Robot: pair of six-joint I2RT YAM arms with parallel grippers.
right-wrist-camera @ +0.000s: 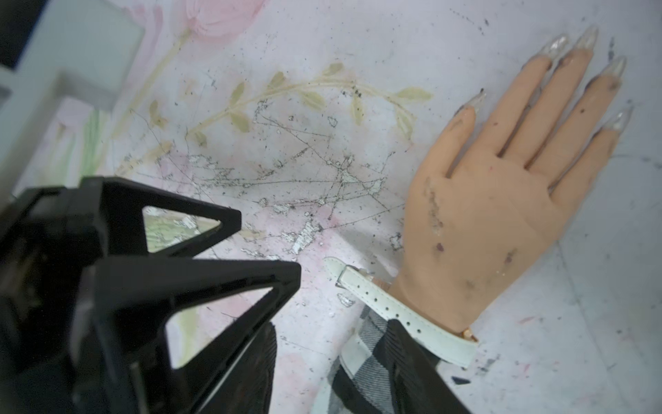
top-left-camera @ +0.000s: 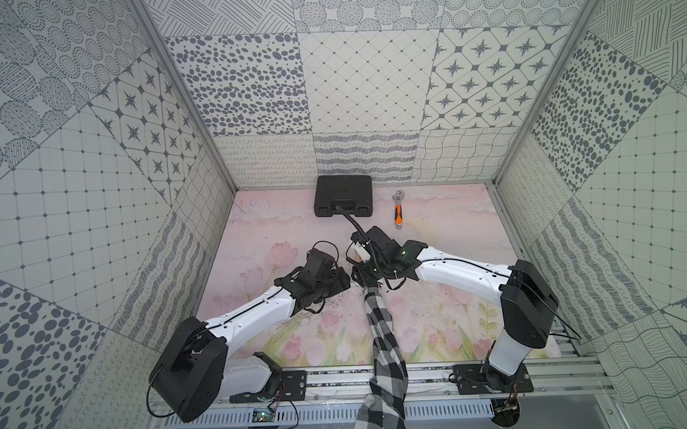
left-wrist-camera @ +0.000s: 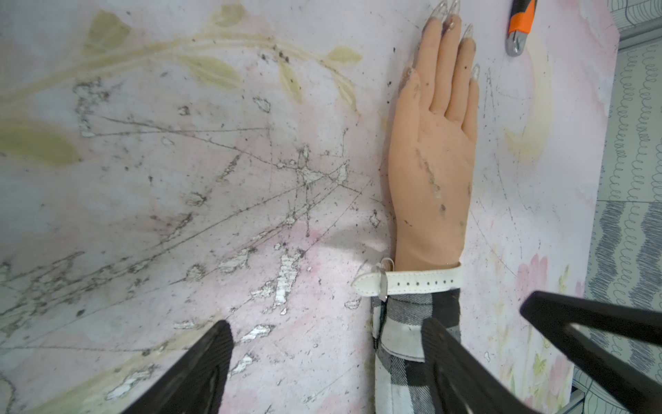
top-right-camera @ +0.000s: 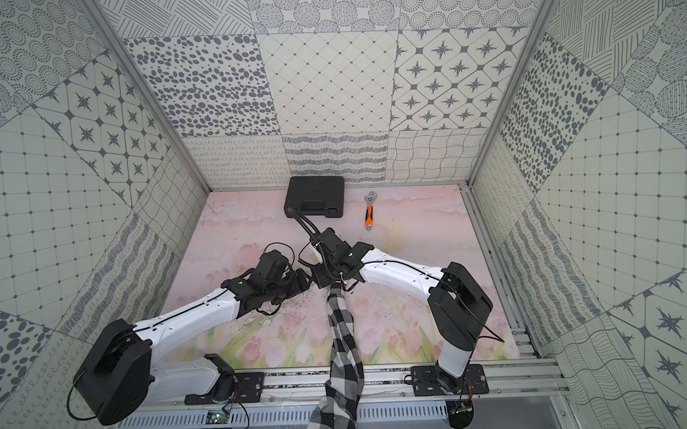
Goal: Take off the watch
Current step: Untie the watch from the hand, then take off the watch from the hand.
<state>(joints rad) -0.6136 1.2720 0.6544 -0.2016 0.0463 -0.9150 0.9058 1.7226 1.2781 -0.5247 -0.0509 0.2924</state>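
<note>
**Patterned booth over a worn floral mat**

In both top views the scene is a three-sided booth. The back wall (top-left-camera: 361, 105) fills the upper middle of the frame, and the left wall (top-left-camera: 78, 193) and right wall (top-left-camera: 615, 174) slant out toward the side edges. All three are papered in grey-on-white patchwork panels of dots, stars, diamond grids, wavy lines and hatching. Pale aluminium posts (top-left-camera: 180, 91) mark the two rear corners.

The floor is a pink mat (top-left-camera: 445, 235) printed with tulips and green leaves. In the left wrist view it shows dark scratches (left-wrist-camera: 304, 172) and chipped patches. Along the lower edge lie a metal rail (top-left-camera: 418, 378) and a slotted strip (top-left-camera: 419, 411). The light is even and soft.
</note>
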